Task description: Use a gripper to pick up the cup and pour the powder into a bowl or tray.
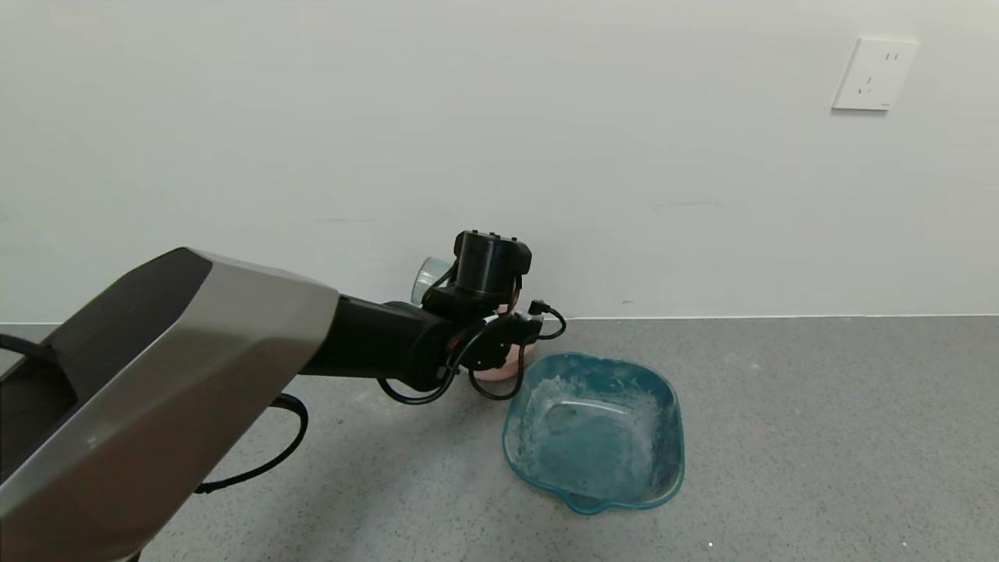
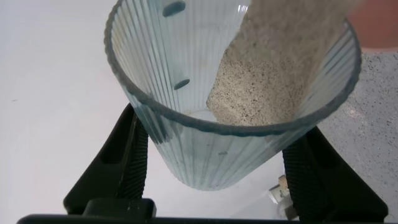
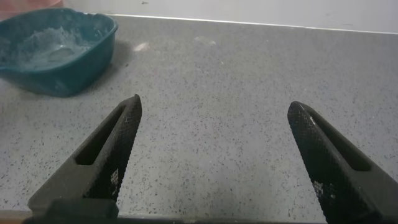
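Observation:
My left gripper [image 1: 462,295] is shut on the ribbed pale blue-green cup [image 1: 428,278] and holds it tipped on its side near the wall, above the table. In the left wrist view the black fingers [image 2: 132,163] press the cup [image 2: 205,155] from both sides. The whitish powder [image 2: 273,81] lies heaped along the cup's lower wall, toward the rim. The pink bowl [image 1: 507,365] sits under the wrist, mostly hidden by it; its edge shows past the cup's rim [image 2: 380,25]. The teal tray [image 1: 671,437], dusted white, lies just right of the bowl. My right gripper [image 3: 214,143] is open and empty above bare table.
The grey speckled table [image 1: 819,437] runs up to a white wall with a socket [image 1: 874,74] at the upper right. In the right wrist view the teal tray [image 3: 93,59] lies far off, beyond the fingers.

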You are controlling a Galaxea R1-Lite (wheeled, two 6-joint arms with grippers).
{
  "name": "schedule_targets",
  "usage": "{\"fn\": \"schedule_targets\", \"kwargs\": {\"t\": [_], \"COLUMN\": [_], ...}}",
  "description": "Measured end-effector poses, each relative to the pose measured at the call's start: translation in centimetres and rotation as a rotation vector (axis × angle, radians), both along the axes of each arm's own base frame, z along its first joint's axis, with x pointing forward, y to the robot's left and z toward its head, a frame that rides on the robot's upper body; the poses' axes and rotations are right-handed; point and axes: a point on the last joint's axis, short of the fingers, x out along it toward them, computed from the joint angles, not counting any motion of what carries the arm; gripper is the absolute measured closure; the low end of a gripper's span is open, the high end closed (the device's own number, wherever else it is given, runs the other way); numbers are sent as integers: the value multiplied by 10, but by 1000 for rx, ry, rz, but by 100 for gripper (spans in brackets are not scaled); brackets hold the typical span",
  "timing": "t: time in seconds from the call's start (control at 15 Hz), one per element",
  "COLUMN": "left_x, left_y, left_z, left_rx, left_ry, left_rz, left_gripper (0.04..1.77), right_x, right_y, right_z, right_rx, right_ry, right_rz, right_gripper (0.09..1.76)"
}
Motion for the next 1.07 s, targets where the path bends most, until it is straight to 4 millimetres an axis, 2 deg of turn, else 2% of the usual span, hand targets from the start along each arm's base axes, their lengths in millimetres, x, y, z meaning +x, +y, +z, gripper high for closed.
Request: {"fn": "schedule_targets", "kwargs": {"t": [0.67,1.07], "left_x": [-1,-2], "left_y": [-3,-2], "left_z": [-2,-1], "left_rx": [7,-48], "left_ry": [2,-54], "left_rz": [0,-7], "left_gripper": [55,55], "right_x": [0,0], "right_y": [0,0], "right_z": [0,0], "right_rx": [0,-1], "right_ry": [0,0], "right_rz": [0,0], "right_gripper": [14,14]}}
